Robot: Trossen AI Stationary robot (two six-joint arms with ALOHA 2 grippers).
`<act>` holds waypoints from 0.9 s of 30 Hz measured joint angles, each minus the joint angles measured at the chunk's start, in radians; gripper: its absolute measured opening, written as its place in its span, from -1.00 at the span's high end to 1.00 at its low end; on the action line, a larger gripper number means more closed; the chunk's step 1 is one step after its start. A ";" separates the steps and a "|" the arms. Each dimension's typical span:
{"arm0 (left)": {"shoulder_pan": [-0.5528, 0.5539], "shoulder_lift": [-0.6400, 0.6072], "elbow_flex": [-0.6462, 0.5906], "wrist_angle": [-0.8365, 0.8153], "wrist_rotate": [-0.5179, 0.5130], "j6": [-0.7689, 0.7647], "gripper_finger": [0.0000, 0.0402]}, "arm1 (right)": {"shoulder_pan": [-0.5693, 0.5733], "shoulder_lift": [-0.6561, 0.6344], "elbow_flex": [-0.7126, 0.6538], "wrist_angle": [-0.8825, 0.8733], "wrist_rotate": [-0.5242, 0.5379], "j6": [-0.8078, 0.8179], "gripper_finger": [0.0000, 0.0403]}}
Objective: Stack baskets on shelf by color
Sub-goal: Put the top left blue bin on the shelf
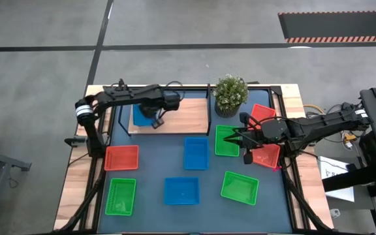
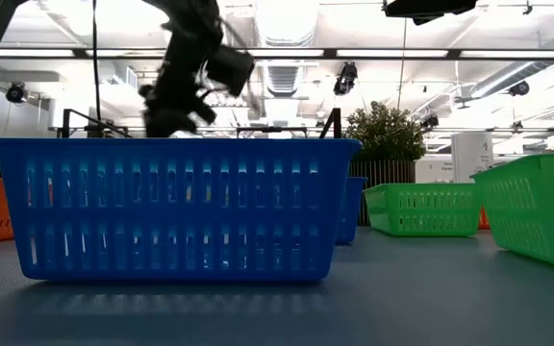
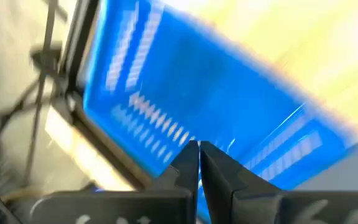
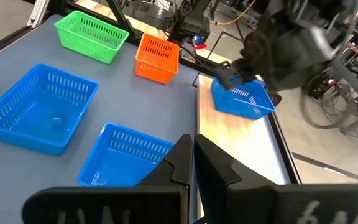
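Note:
A blue basket [image 1: 141,116] [image 4: 244,99] rests on its bottom at the left end of the wooden shelf [image 1: 185,117] at the table's far side. My left gripper [image 1: 156,121] [image 3: 199,144] is shut and empty, pointing steeply down just above that basket's inside [image 3: 216,81]. My right gripper [image 1: 235,137] [image 4: 191,144] is also shut and empty. It hangs nearly level above a green basket [image 1: 227,140] at the table's right. Other blue [image 1: 196,153], red-orange [image 1: 121,158] and green [image 1: 121,196] baskets lie on the blue-grey tabletop.
A potted plant [image 1: 230,94] stands just right of the shelf's far end. Two red-orange baskets [image 1: 262,114] [image 1: 266,155] lie under my right arm. A blue basket [image 2: 171,211] and a green one [image 1: 240,187] sit near the front edge. The shelf's right two thirds are bare wood.

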 joint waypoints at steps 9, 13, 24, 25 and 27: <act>-0.041 -0.002 0.022 0.366 0.018 0.079 1.00 | 0.000 0.000 0.000 0.000 0.000 -0.004 0.96; -0.040 -0.002 -0.015 0.364 0.003 0.070 1.00 | 0.000 0.000 0.000 -0.002 0.000 -0.003 0.96; -0.061 -0.002 -0.114 0.302 0.006 -0.014 1.00 | 0.000 0.000 -0.001 -0.004 0.000 -0.001 0.96; -0.061 -0.002 -0.114 0.288 0.006 -0.026 1.00 | 0.000 0.000 -0.001 -0.004 0.000 -0.001 0.96; -0.064 -0.001 -0.116 0.269 0.006 -0.039 1.00 | 0.000 0.000 -0.002 -0.004 0.000 0.000 0.96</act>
